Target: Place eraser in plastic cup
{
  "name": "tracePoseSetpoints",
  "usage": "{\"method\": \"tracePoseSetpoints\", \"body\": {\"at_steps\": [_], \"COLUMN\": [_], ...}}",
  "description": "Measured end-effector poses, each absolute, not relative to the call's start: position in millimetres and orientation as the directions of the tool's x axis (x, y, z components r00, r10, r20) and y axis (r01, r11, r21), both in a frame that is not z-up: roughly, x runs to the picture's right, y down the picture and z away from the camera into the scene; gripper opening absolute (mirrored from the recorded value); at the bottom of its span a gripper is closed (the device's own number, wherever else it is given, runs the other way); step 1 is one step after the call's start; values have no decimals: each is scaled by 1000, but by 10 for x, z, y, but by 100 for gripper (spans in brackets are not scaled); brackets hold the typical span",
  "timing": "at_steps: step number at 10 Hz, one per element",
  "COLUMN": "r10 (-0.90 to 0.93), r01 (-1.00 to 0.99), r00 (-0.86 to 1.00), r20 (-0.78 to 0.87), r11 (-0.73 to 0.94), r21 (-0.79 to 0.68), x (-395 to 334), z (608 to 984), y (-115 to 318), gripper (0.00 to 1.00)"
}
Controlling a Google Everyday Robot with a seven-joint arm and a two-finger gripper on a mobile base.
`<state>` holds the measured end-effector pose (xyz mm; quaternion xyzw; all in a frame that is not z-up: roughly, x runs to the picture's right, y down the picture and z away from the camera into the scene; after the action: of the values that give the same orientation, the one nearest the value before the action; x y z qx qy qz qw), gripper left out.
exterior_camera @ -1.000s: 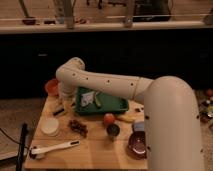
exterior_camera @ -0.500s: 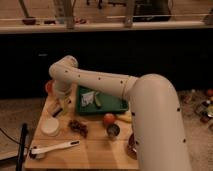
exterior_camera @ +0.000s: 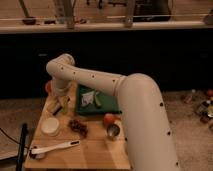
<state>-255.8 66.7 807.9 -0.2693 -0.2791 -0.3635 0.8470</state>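
- Camera view: the arm (exterior_camera: 100, 80) rose to a high elbow left of the green tray (exterior_camera: 109, 106), then dropped straight down.
- The gripper (exterior_camera: 62, 102) hung just left of that tray (its grip could not be told).
- The eraser (exterior_camera: 65, 104), a small pale block, lay at the gripper's tip.

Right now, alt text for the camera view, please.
The robot's white arm reaches left over a small wooden table, its gripper low at the far left corner beside a green rectangular tray. Nearer lie a long white spoon-like utensil, a round orange fruit and a small metal cup.
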Motion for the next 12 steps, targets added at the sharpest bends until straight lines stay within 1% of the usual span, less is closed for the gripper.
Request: {"method": "tracePoseSetpoints", "body": {"at_steps": [4,12], "r10": [-455,-405], "r01": [783,780], "r00": [563,559], "r20": [690,724], "r11": [561,553], "r21": [-268,-293], "x": [-2563,-2554], "z": [8276,8423], "y": [560,538], "gripper": [1,1]}}
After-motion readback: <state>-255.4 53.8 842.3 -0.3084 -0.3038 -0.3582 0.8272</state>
